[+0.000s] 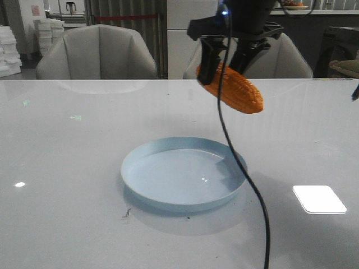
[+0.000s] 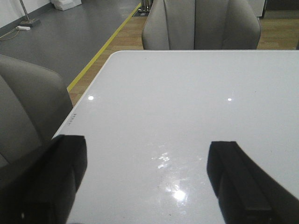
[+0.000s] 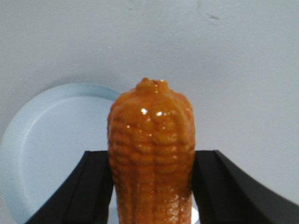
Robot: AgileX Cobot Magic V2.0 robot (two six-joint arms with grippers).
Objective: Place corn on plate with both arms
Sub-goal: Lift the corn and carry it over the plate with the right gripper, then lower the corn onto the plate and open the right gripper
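Nearest the camera, low in the middle of the front frame, the plate [image 1: 184, 180] sits flat on the counter [image 1: 67, 168] with nothing in it. A black cable [image 1: 247, 185] hangs across its right rim and runs off the bottom edge.

Above and beyond it, in the upper middle of the frame, the right claw [image 1: 224, 59] grips the corn [image 1: 231, 88] in the air, well clear of the counter. The cob tilts, one end pointing down toward the right and the other tucked up between the fingers. In the right wrist view the corn [image 3: 152, 158] fills the lower centre, pinched on both flanks by dark fingers [image 3: 88, 186], with the plate [image 3: 51, 140] below it at the left of the frame, so the cob looks to hang beyond the far right rim, not over the dish.

It looks like a light, hollow plastic toy: stiff, not fragile, but glossy and round, so it may slip or roll. The kernel ridges give some bite. A hold across the thick middle seems safest. Once freed it could roll, though the raised rim should stop it.

In the left wrist view the left claw [image 2: 149, 186] is spread wide over bare counter, holding nothing, with chairs [image 2: 201, 23] in the upper frame.
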